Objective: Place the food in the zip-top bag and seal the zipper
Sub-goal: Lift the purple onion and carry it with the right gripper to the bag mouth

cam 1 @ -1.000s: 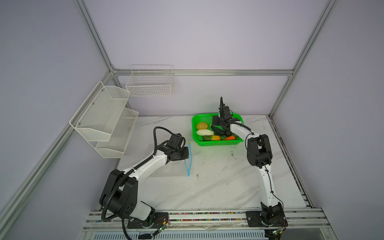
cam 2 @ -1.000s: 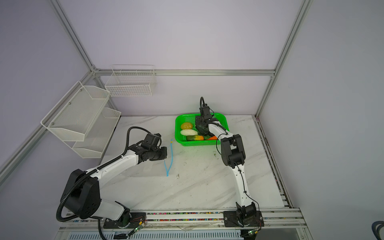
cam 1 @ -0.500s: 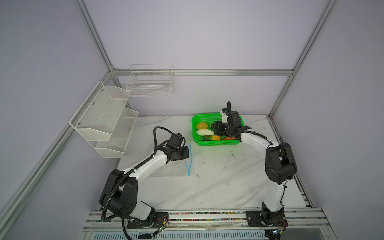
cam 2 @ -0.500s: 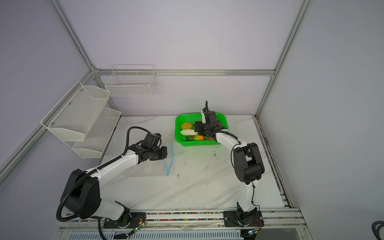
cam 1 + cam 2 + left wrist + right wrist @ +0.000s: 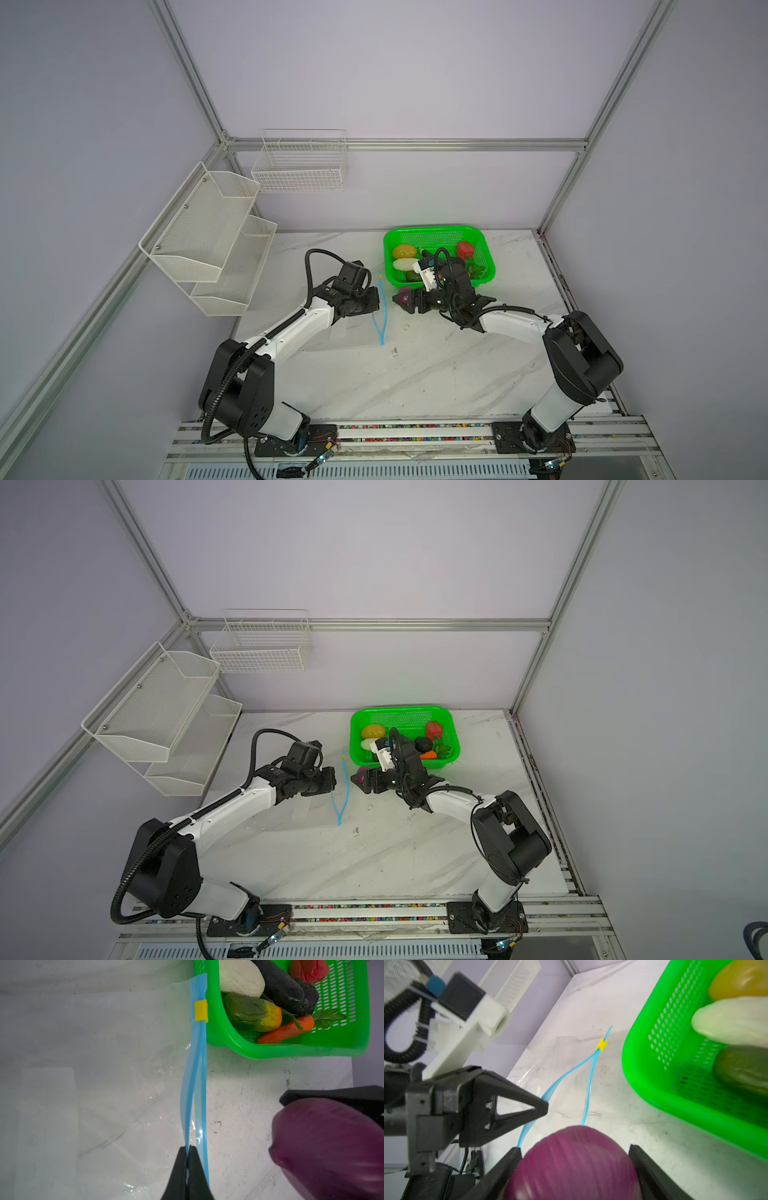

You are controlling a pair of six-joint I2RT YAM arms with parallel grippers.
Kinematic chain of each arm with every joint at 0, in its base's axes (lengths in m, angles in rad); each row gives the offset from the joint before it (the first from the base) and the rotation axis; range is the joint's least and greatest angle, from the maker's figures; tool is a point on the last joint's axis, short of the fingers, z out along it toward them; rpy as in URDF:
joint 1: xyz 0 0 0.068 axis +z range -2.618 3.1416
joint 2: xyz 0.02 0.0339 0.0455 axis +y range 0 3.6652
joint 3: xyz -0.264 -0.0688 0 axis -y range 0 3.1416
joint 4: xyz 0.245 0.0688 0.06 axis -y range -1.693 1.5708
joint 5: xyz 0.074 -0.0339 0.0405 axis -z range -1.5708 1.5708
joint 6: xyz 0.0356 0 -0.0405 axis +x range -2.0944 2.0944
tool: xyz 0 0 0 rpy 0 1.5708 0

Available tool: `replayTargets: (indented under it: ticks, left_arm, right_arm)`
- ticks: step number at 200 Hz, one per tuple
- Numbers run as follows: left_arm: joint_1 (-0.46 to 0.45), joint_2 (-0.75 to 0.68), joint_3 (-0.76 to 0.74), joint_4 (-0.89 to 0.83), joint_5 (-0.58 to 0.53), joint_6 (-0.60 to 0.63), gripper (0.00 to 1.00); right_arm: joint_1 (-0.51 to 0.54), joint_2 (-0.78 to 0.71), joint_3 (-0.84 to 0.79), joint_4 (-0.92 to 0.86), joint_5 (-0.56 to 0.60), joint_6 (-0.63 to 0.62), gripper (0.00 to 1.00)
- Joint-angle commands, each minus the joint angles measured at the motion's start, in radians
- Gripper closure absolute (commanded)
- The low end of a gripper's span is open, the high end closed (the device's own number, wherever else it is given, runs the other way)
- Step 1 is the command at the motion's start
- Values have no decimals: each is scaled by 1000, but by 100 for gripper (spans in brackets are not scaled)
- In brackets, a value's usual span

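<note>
Purple onion (image 5: pixel 332 1147) gripped in right end effector (image 5: pixel 575 1149), just beside the open mouth of the zip-top bag (image 5: pixel 104 1064). Bag flat on tabletop (image 5: pixel 249 1084). Left end effector (image 5: pixel 188 1151) pinches one zipper (image 5: pixel 197 1064) lip. Other toy vegetables (image 5: pixel 251 1012) lie in green basket (image 5: pixel 270 1051).

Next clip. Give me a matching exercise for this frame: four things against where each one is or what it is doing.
Things:
1. purple onion
2. carrot
3. yellow slider
4. left gripper

Places or states:
A. lying in the green basket
B. shut on one lip of the bag at its blue zipper
C. held in the right gripper
D. on the zipper, beside the green basket

Pairs: 1-C, 2-A, 3-D, 4-B
</note>
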Motion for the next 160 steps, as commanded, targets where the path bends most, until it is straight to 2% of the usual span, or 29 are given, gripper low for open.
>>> replayTargets:
  ticks: [1, 82, 160]
  left_arm:
    - [-5, -29, 83, 24, 18, -21, 100]
    - [-5, -50, 67, 34, 32, -42, 100]
    - [-4, -124, 46, 49, 72, -78, 100]
  right_arm:
    - [35, -4, -25, 210, -51, 88, 49]
    - [91, 117, -23, 369, -81, 160, 60]
    - [91, 171, -30, 394, -89, 162, 65]
